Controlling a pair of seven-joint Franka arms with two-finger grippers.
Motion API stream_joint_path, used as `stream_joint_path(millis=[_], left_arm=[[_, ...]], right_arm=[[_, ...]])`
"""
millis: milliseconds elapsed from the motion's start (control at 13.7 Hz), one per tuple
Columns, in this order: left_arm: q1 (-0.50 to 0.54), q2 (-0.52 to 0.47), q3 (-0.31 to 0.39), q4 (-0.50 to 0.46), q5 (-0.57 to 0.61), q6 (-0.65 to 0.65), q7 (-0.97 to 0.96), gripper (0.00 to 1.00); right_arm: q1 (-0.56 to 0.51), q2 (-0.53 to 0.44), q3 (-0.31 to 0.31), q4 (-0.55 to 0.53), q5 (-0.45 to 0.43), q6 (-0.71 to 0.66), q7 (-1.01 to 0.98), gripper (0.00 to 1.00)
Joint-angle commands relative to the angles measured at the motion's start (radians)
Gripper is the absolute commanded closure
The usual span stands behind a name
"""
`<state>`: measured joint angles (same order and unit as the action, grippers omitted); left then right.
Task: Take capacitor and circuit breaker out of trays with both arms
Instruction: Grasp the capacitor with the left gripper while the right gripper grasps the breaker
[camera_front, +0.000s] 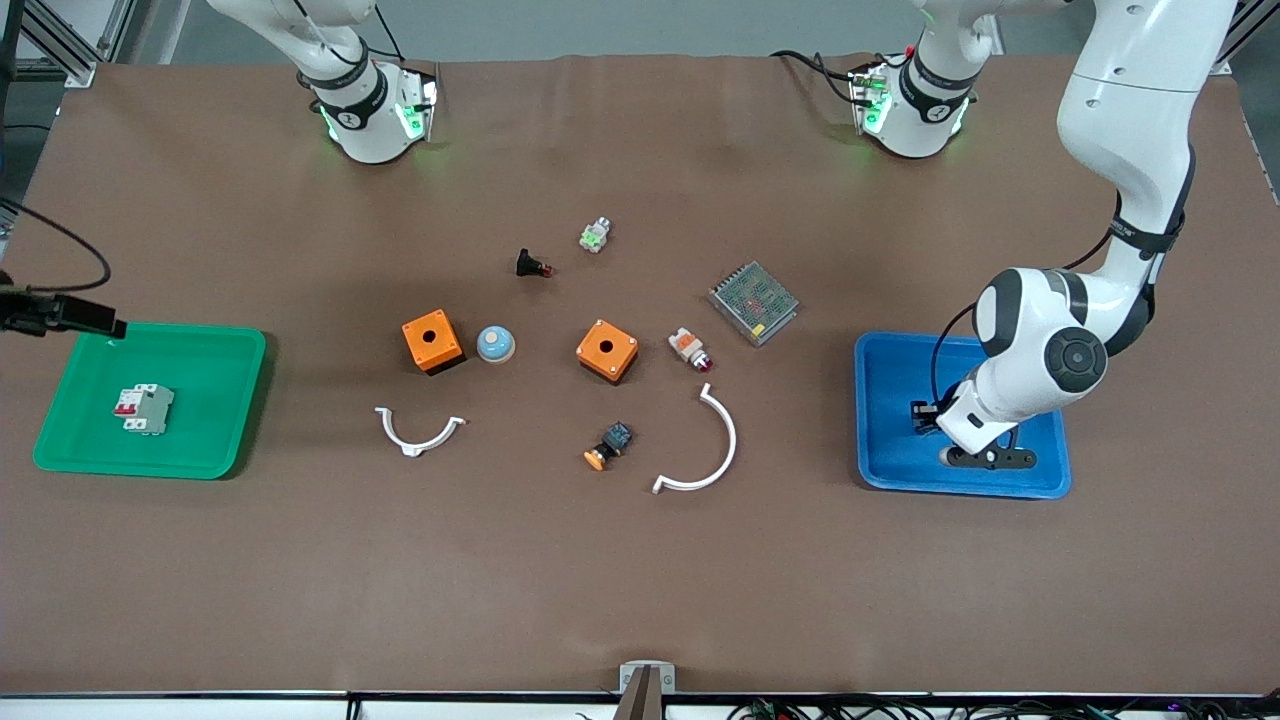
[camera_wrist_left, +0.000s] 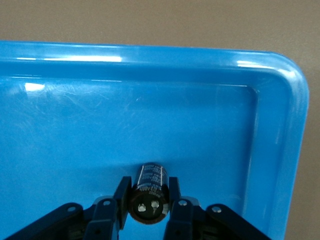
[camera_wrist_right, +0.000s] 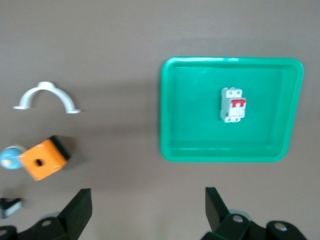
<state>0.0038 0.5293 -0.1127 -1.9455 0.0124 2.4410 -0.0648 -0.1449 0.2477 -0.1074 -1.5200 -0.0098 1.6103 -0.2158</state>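
Down in the blue tray (camera_wrist_left: 270, 125), left gripper (camera_wrist_left: 148, 202) fingers clenched on the capacitor (camera_wrist_left: 148, 192), its long axis lying flat along them. Right gripper (camera_wrist_right: 148, 210) fingers spread, above the surface beside the green tray (camera_wrist_right: 175, 125) holding the circuit breaker (camera_wrist_right: 233, 105).

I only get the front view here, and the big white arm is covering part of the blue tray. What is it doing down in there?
Observer: The left wrist view shows the left gripper with its fingers shut on the capacitor, a small black cylinder, low in the blue tray.
Operator: Which way does the cylinder lie?
Observer: On its side, its dark end with two small terminals facing the wrist camera.
Operator: And the other arm? I barely see its hand at the edge.
Observer: The right wrist view shows the right gripper with fingers wide open and nothing between them, up over the table beside the green tray.
Operator: Has it touched the grey block?
Observer: No, the circuit breaker lies alone in that tray.
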Motion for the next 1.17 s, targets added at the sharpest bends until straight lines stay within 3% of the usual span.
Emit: stream_joint_path(millis=[0,293,585,951,1098], left_arm=[[0.004,-0.043,-0.005,0.0,0.0,-0.026,-0.001,0.98],[-0.002,-0.123,-0.062,0.083,-0.002,-0.176,-0.035,0.99],[-0.069,-0.123,-0.13,0.209,0.001,-0.307,-0.197,0.99],[-0.263,-0.032,-0.127,0.325,0.006,-0.306,-0.492,0.99],[-0.327,0.03,-0.127,0.391,0.038,-0.307,-0.591,0.99]], right_arm=[[-0.086,0.071,0.011,0.017,-0.01,0.043,-0.104,0.0],[-0.189,0.188,0.012,0.017,-0.009,0.204,-0.249,0.0],[-0.249,0.306,0.014,0.012,0.014,0.33,-0.323,0.0],[-0.255,0.378,0.015,-0.04,0.033,0.509,-0.323,0.01],[-0.252,0.378,0.014,-0.086,0.082,0.551,-0.323,0.01]])
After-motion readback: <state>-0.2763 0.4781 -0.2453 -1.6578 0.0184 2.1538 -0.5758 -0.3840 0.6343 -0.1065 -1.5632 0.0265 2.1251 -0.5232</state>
